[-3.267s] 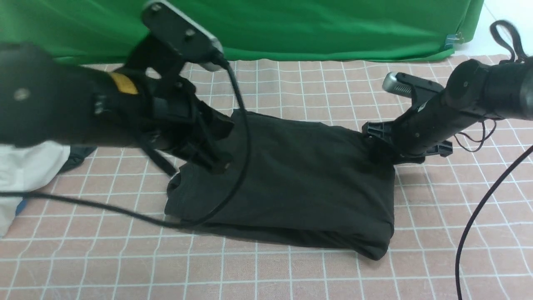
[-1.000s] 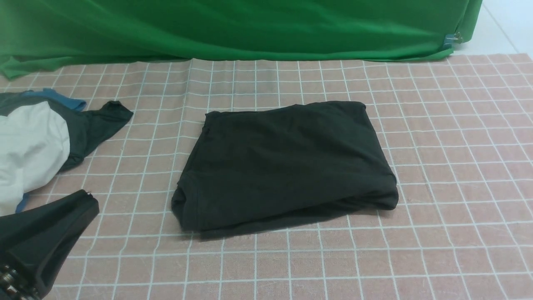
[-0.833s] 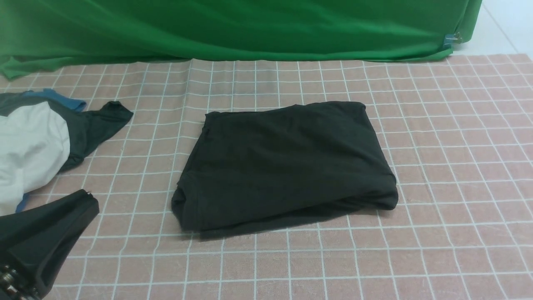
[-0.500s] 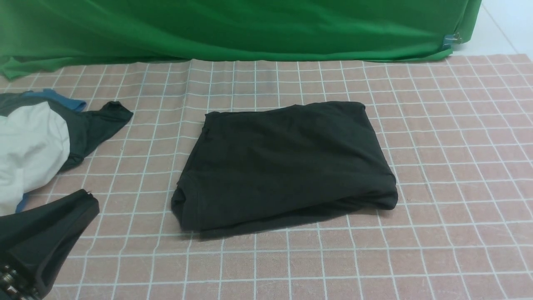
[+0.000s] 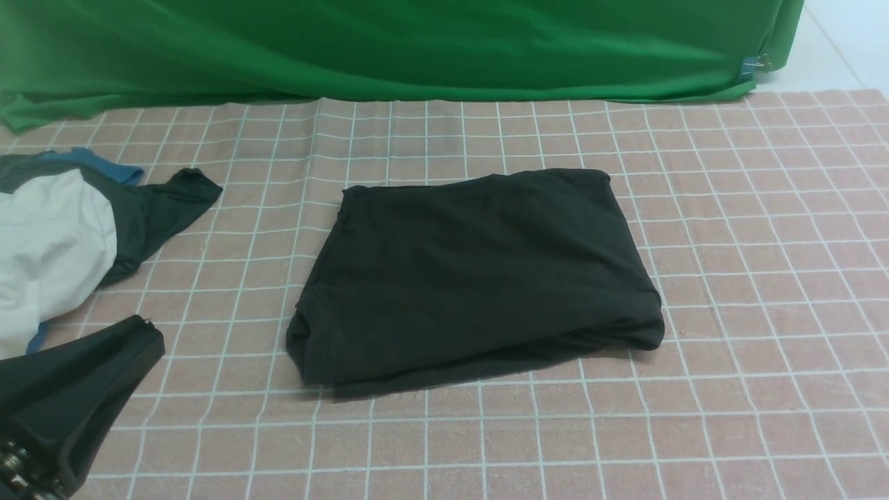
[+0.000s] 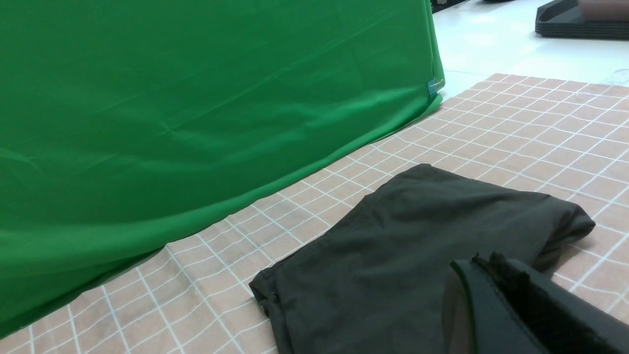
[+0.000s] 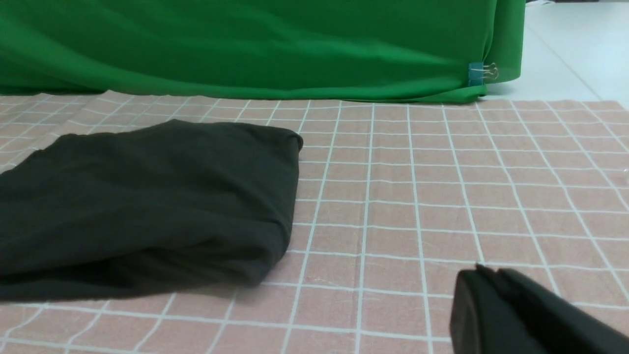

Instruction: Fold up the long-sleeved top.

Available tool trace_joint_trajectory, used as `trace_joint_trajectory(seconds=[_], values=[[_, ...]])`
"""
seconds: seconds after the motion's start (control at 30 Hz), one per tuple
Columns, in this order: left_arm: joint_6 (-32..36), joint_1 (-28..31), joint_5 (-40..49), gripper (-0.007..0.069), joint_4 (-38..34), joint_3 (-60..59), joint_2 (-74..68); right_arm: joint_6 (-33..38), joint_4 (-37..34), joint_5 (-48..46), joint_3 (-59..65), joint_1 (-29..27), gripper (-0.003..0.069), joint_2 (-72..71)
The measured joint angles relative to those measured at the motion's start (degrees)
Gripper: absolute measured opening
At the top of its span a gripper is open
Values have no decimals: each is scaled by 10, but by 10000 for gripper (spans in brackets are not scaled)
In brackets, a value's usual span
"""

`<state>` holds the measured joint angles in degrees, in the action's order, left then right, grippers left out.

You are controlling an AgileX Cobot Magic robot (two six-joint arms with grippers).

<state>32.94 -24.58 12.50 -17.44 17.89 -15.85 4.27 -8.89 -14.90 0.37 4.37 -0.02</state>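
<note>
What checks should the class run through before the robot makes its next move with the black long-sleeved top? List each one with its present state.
1. Long-sleeved top lies in a compact folded rectangle: ok.
2. No sleeve or cuff trails out of the fold: ok in the front view; the underside is hidden.
3. Left tool is clear of the top: ok in the front view, where it sits low at the near left; its jaws look shut and hold nothing.
4. Right tool is clear of the top: ok, it is over bare checked cloth; its jaws look shut.
5. White garment is apart from the top: ok.
6. Fold edges are neat: not ok, the near edge bulges.
</note>
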Motion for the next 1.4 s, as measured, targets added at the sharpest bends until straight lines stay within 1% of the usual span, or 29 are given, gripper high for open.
trace_joint_trajectory(seconds=[0.5, 0.67, 0.73, 0.83, 0.87, 0.93, 1.07, 1.17, 1.3, 1.4], values=[[0, 0, -1, 18, 0, -1, 0, 0, -1, 0, 0, 0, 95, 0], [0, 2, -20, 18, 0, -30, 0, 0, -1, 1, 0, 0, 107, 0], [-1, 15, -40, 18, 0, -48, 5, 0, -1, 1, 0, 0, 113, 0], [-33, 69, -88, 18, 0, -81, 25, 0, -1, 1, 0, 0, 121, 0], [-33, 74, -91, 18, 0, -83, 27, 0, -1, 1, 0, 0, 121, 0], [-72, 131, -121, 18, 0, -112, 55, 0, -1, 1, 0, 0, 127, 0], [-109, 209, -120, 18, 0, -168, 117, 0, -1, 1, 0, 0, 132, 0], [-118, 229, -70, 18, 7, -181, 152, 0, -1, 2, 0, 0, 136, 0], [-135, 231, 4, 18, 25, -183, 158, 0, -1, 2, 0, 0, 146, -1], [-143, 231, 20, 18, 28, -183, 159, 0, -1, 3, 0, 0, 153, -1]])
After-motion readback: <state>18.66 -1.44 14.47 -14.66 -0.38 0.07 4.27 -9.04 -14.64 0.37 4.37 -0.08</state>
